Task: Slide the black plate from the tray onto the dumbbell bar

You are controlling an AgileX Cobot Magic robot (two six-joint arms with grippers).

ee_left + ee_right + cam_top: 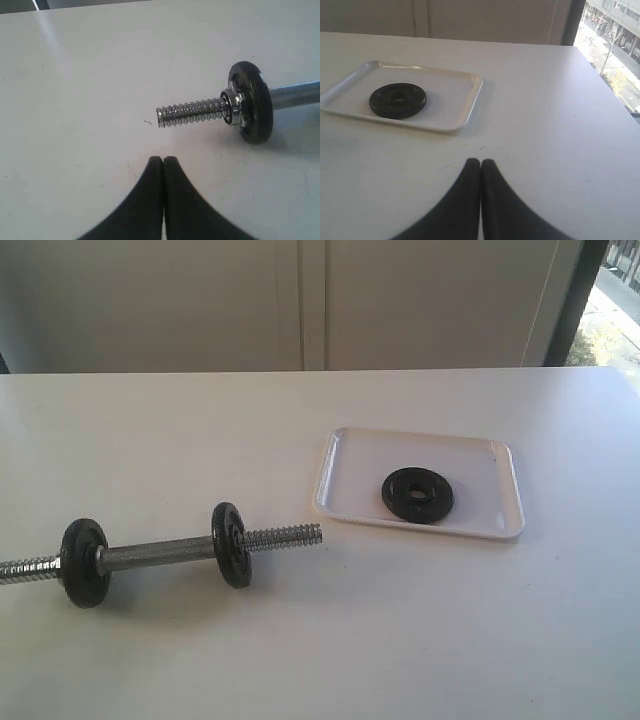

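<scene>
The black plate (pixel 417 494) lies flat in the white tray (pixel 350 475) at the right of the table; the right wrist view also shows the plate (pixel 397 100) in the tray (pixel 455 100). The dumbbell bar (pixel 160 552) lies at the front left, carrying two black discs, its threaded end (pixel 285 536) pointing toward the tray. In the left wrist view a threaded bar end (pixel 190 112) and one disc (pixel 252 102) show. My left gripper (pixel 163 160) is shut and empty, short of the bar end. My right gripper (pixel 480 162) is shut and empty, apart from the tray. Neither arm shows in the exterior view.
The white table (pixel 450 640) runs back to a pale wall (pixel 300 300). Its right edge (pixel 615 95) borders a window with a street outside.
</scene>
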